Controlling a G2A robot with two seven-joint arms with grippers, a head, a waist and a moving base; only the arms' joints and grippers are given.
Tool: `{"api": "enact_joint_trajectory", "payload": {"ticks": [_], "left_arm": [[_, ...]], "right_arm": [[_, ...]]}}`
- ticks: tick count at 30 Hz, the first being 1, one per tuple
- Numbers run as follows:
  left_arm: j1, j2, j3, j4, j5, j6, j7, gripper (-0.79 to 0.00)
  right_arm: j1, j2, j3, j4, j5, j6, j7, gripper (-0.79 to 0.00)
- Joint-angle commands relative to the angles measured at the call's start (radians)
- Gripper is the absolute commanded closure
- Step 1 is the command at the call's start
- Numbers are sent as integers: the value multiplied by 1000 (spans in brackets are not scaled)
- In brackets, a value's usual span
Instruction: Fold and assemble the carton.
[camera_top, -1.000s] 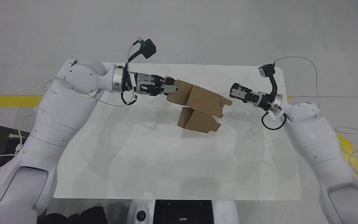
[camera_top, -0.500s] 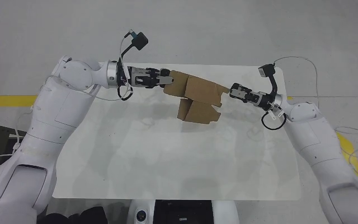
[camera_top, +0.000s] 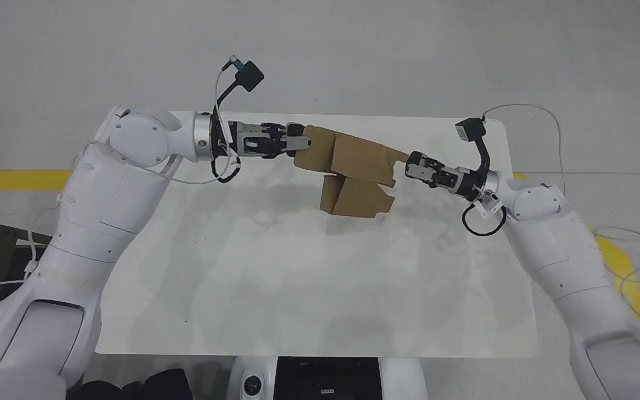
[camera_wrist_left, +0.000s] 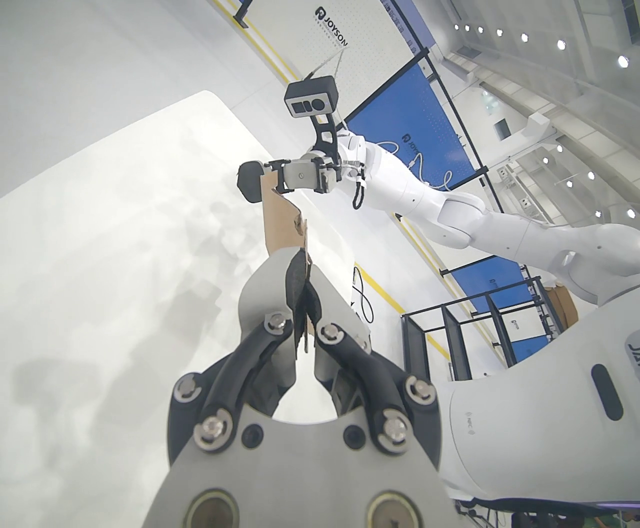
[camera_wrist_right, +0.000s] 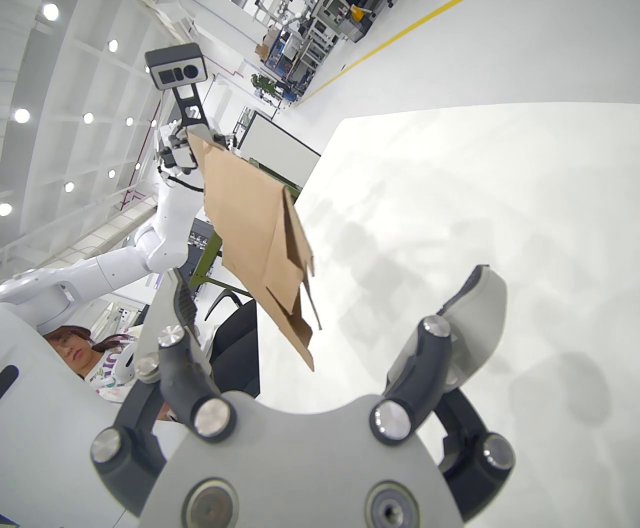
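Top view: white table (camera_top: 300, 300) on grey floor (camera_top: 400, 50); left tool (camera_top: 302, 147) pinches the carton (camera_top: 358, 160) aloft, right tool (camera_top: 410, 167) gapes wide.

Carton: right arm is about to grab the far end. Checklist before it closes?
1. Left tool shut on the carton edge: ok.
2. Right tool open, ready to close: ok.
3. Carton's free corner inside the right tool's opening: not yet, judging by the right wrist view.
4. Carton held flat, panels not sprung apart at the grasp point: not ok.
5. Hanging lower panels clear of the table: ok.
6. Carton opened into box shape: not ok, it is mostly folded flat.
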Motion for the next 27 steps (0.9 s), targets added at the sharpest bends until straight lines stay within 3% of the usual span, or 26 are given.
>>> {"api": "enact_joint_trajectory", "payload": {"ticks": [1, 11, 12, 13, 16, 21, 27], "left_arm": [[5, 1, -5, -6, -7, 5, -8, 0], [19, 1, -12, -22, -37, 20, -30, 0], [20, 1, -13, -21, -43, 23, -31, 0], [20, 0, -13, -22, -47, 23, -33, 0], [21, -1, -16, -18, -58, 27, -35, 0], [24, -3, -18, -14, -76, 35, -37, 0], [31, -6, -22, -5, -105, 48, -38, 0]], "right_arm": [[-9, 3, -11, -27, -8, -5, -4, -785], [-28, 21, -77, -77, 62, -45, -44, -785], [-28, 22, -82, -75, 67, -49, -48, -708], [-27, 24, -87, -74, 76, -53, -52, -379], [-24, 29, -103, -72, 92, -64, -63, -175], [-19, 39, -129, -73, 121, -77, -76, 0], [-14, 50, -157, -77, 172, -91, -90, 0]]}}
